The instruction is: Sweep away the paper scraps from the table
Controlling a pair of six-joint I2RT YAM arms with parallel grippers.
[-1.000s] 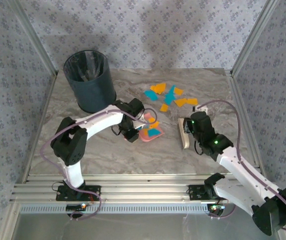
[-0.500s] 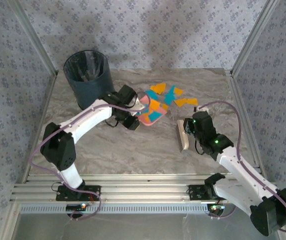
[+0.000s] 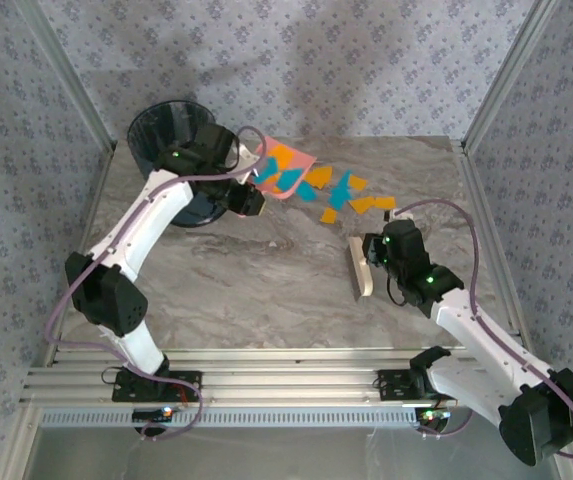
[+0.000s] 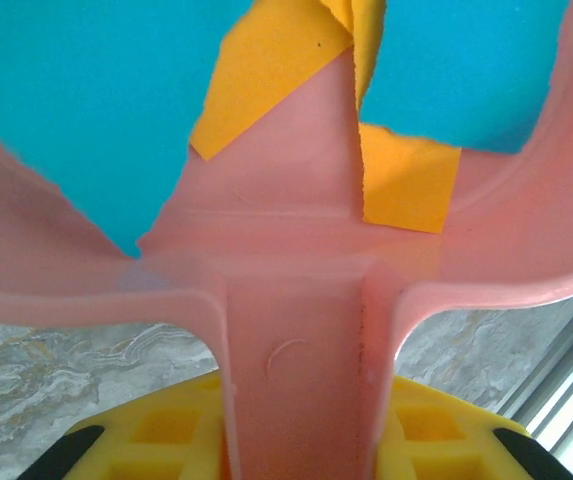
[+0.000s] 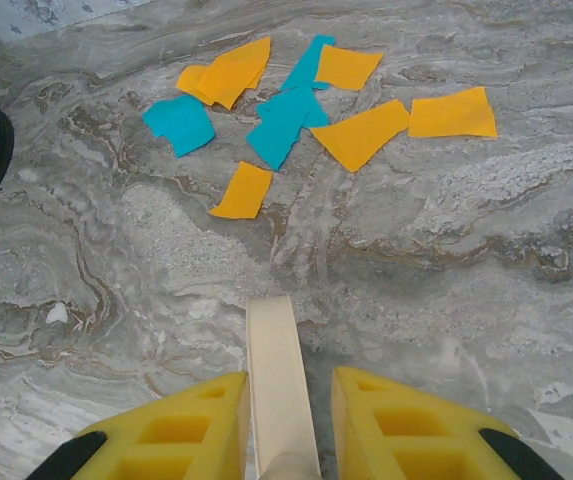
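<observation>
Pink dustpan (image 3: 284, 168) clamped in left end effector (image 4: 296, 445) carries paper scraps (image 4: 86, 90); right end effector (image 5: 284, 420) grips brush (image 5: 276, 360).

paper scraps (image 5: 286, 120): teal and orange, flat, clustered loose toward the back centre of the marble table (image 5: 416, 260); others lie in the pink dustpan (image 4: 296, 330).

Lab test booth — wallpapered panels (image 3: 366, 60), aluminium frame (image 3: 286, 385), marble-patterned table (image 3: 266, 300)

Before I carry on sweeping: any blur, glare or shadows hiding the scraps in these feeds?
Top view: even light, soft shadows on the back wall, scraps on the table clear. Left wrist view: the dustpan sits very close, slight sheen, no glare. Right wrist view: scraps sharp, no blur.
</observation>
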